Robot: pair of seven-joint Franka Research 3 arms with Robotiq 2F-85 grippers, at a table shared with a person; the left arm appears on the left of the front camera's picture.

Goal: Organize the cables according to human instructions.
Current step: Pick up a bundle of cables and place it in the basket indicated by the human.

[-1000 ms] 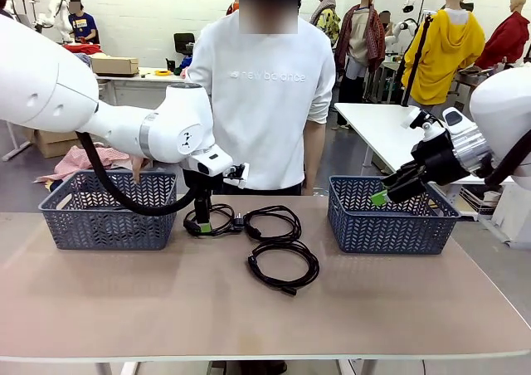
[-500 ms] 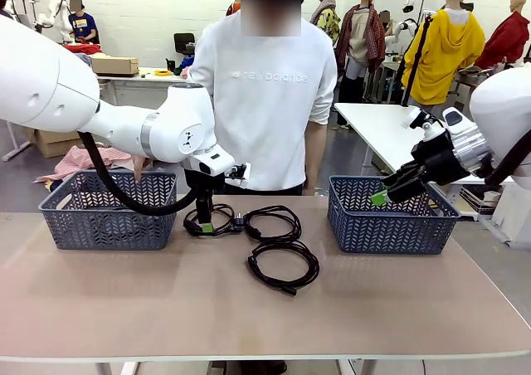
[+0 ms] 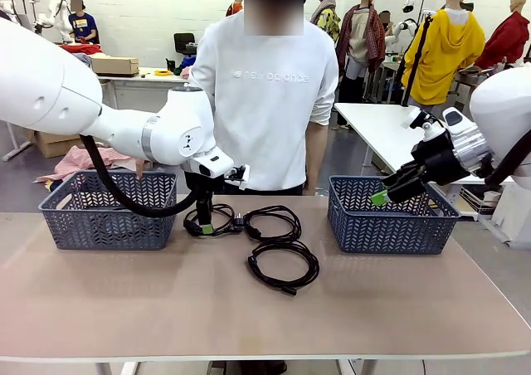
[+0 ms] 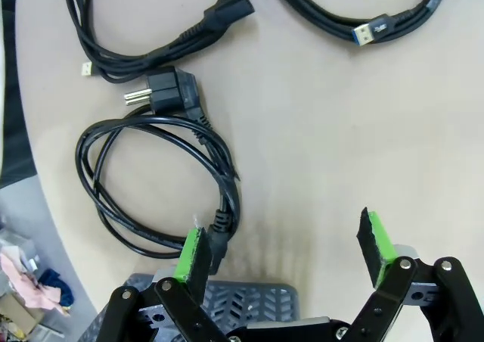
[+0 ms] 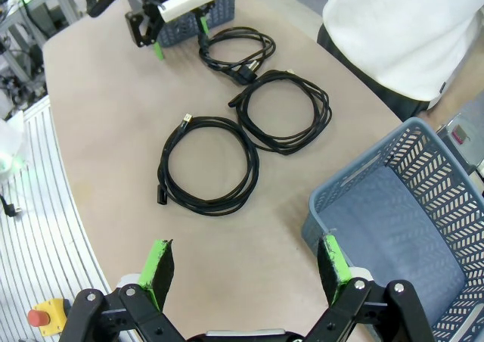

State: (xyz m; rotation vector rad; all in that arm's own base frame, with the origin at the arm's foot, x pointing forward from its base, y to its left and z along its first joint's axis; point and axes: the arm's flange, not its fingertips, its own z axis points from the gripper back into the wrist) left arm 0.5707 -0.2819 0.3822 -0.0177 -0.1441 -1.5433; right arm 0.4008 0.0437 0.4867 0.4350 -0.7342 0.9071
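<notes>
Three black cable coils lie on the table between two baskets. The leftmost coil [image 3: 221,220] has a round plug [image 4: 168,96]. My left gripper [image 3: 203,223] stands open just above the table at this coil's edge. In the left wrist view one green pad [image 4: 193,255] is right beside the coil's strands [image 4: 231,187]. The middle coil [image 3: 272,223] and the front coil [image 3: 284,265] lie untouched. My right gripper [image 3: 383,195] hangs open and empty over the right basket [image 3: 390,217].
A person in a white sweatshirt [image 3: 265,93] stands at the far edge behind the coils. The left basket [image 3: 108,213] sits just left of my left gripper. The tan table [image 3: 166,309] spreads bare in front. From the right wrist, the right basket [image 5: 401,221] looks empty.
My left arm's elbow has shifted slightly, while its gripper stays at the leftmost coil. The right arm and the coils have not moved.
</notes>
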